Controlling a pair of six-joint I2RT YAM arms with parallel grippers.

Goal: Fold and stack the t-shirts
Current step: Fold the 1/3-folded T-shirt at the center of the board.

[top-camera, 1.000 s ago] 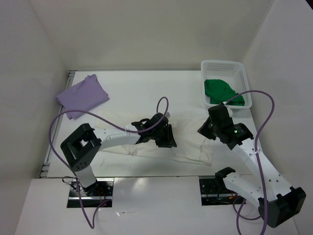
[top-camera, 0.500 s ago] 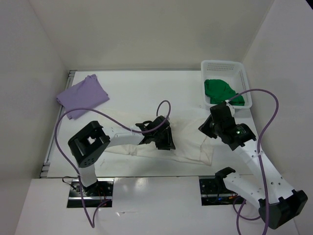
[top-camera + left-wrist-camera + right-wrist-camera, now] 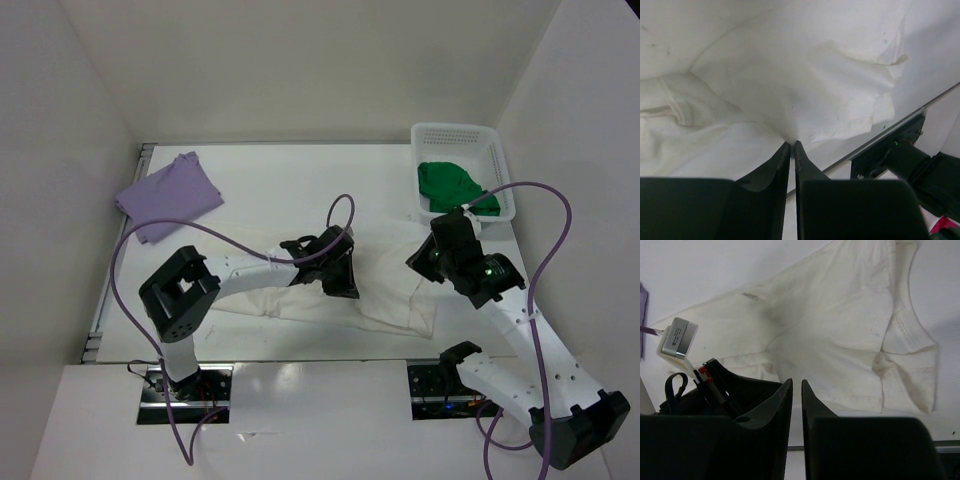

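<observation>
On the table from above, the white t-shirt (image 3: 390,300) lies at the middle, the lavender t-shirt (image 3: 168,195) far left, the green t-shirt (image 3: 450,187) in the basket (image 3: 455,135). Left wrist: the left gripper (image 3: 792,145) pinches a peak of white cloth. Right wrist: the right gripper (image 3: 796,385) hangs above it, narrowly parted, empty.

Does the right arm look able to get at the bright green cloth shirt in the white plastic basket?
Probably yes: the green shirt lies in the open-topped basket just beyond the right fingers, nothing between.

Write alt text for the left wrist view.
The left claw, nearly shut, pinches a small peak of the white t-shirt, which lies rumpled on the white table. The table's edge shows at lower right.
</observation>
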